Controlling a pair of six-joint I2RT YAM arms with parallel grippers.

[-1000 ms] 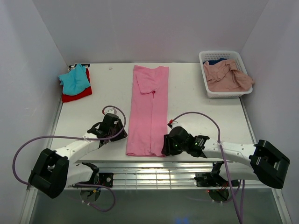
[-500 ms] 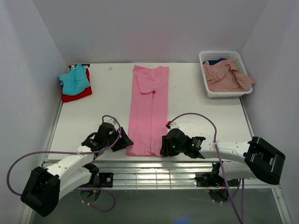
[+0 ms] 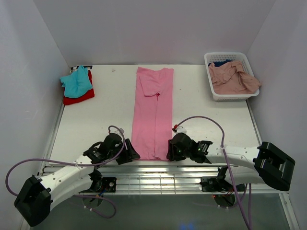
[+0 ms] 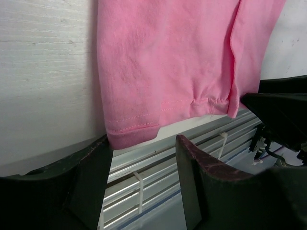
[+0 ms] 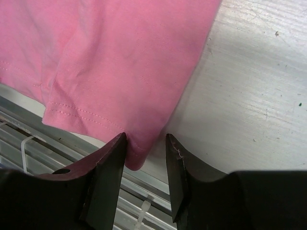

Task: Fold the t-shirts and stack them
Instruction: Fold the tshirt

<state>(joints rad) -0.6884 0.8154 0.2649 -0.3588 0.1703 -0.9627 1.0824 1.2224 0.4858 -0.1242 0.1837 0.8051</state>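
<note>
the bright pink t-shirt [image 3: 152, 115] lies in the middle of the table [image 3: 96, 124] as a long narrow strip running far to near, with its near hem just over the table's near edge. the left tool [image 3: 132, 154] sits at the hem's near left corner and the right tool [image 3: 169, 149] at its near right corner. both tools stand apart and grip nothing. in the left wrist view the left corner lies just ahead of a wide gap. in the right wrist view the right corner pokes into a narrower gap but is not pinched.

the step in hand looks like taking both hem corners to fold the strip towards the far end. to do it well, each tool should slide on until the stitched hem sits well inside its gap. each should catch every layer of cloth rather than only the top one, and both should close together. a level lift, with both corners carried far at the same pace, should keep the strip straight and the edges square.

the white basket [image 3: 229, 53] at the far right holds a salmon-pink t-shirt [image 3: 232, 79] that spills over its right rim. a dark blue t-shirt [image 3: 221, 63] shows beneath it at the far side. at the far left, in no container, a teal t-shirt [image 3: 76, 81] lies on a red t-shirt [image 3: 79, 98].
</note>
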